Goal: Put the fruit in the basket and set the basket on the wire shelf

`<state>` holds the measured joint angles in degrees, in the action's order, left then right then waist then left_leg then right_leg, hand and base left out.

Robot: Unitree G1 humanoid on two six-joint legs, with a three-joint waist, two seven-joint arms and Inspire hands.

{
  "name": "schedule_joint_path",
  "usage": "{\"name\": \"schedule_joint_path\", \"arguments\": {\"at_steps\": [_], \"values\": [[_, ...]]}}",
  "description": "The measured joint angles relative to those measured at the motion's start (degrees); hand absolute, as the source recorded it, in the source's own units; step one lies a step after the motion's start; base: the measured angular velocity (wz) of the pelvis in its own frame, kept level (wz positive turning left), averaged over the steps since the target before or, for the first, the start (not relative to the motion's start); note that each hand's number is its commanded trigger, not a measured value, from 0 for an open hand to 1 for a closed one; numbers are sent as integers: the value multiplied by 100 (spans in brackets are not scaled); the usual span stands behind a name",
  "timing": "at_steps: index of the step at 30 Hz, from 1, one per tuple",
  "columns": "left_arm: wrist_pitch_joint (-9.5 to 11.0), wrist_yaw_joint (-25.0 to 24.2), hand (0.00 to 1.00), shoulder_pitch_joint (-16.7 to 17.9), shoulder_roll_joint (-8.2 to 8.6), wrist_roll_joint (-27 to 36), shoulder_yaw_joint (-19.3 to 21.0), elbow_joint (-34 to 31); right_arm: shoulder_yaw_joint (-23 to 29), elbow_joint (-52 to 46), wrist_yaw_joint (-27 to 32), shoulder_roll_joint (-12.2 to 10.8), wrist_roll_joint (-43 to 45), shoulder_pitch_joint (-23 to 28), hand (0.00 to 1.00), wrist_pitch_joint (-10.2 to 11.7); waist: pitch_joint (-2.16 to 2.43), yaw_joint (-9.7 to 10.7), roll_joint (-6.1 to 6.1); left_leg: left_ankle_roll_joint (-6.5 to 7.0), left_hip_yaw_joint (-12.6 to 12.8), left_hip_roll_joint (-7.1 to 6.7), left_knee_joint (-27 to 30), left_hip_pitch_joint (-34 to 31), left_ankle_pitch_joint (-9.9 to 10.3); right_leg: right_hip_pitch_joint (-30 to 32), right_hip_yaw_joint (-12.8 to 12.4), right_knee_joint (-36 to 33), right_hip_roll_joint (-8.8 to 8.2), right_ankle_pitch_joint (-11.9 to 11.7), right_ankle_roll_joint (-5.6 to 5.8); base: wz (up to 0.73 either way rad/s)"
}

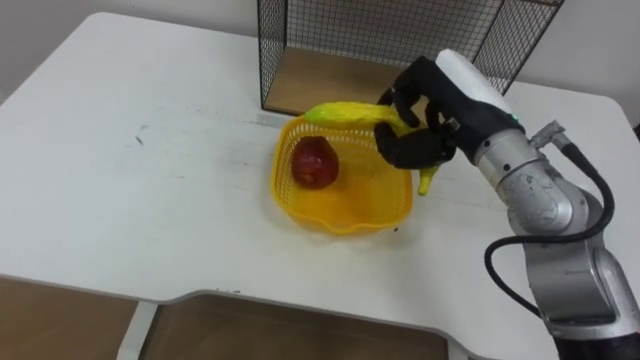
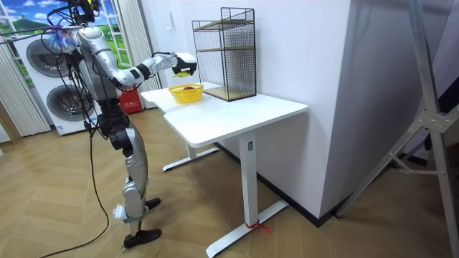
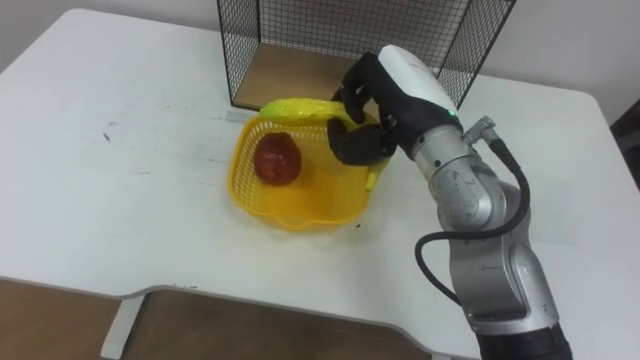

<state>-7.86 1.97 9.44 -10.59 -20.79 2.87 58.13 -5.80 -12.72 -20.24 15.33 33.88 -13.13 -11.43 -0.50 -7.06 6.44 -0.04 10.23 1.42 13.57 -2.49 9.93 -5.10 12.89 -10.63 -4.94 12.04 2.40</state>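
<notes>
The right hand's (image 1: 428, 112) dark fingers (image 1: 405, 150) are curled tight round a yellow banana (image 1: 345, 113), gripping it near its middle. One end sticks out left of the fingers, above the far rim of the yellow basket (image 1: 335, 222). The other end hangs below them at the basket's right rim. A red fruit (image 1: 314, 163) lies inside the basket, below and left of the fingers.

Just behind the fingers is the open front of the wire shelf (image 1: 380, 30), with its wooden floor (image 1: 305, 88) close by. The white surface (image 1: 150, 170) spreads wide to their left.

The forearm reaches in from the lower right, with the back of the hand turned up. In the room view the robot stands upright at the surface's end with this arm (image 2: 143, 69) stretched forward.
</notes>
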Motion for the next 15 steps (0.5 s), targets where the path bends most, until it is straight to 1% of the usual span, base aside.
{"name": "schedule_joint_path", "arguments": {"at_steps": [2, 7, 11, 15], "values": [[25, 2, 0, 1, 2, 1, -1, -1, 0, 0, 0, -44, 1, 0, 0, 0, 0, 2, -1, 0, -15, -2, 0, -7, 0, -1, 8, 0, 0, 0, 0, 2], [80, -1, 0, -3, 28, 1, -1, -1, 0, 0, 11, -52, 2, 0, 0, 2, -1, 9, -2, 0, -92, -12, 4, -26, 0, -9, 50, 0, 0, 0, 0, 8], [80, -9, 0, 0, 56, 0, 1, -1, 0, 0, 10, -53, 10, 0, 0, 4, -13, -5, -21, 0, -99, -14, 1, -26, 0, -8, 41, 2, 2, 0, 0, 1], [81, -9, 0, -5, 57, 1, 2, -1, 0, 2, 10, -53, 6, 0, 0, 4, -14, 2, -23, 0, -118, -15, -1, -24, 0, -21, 75, 3, 2, 0, 0, 2]]}}
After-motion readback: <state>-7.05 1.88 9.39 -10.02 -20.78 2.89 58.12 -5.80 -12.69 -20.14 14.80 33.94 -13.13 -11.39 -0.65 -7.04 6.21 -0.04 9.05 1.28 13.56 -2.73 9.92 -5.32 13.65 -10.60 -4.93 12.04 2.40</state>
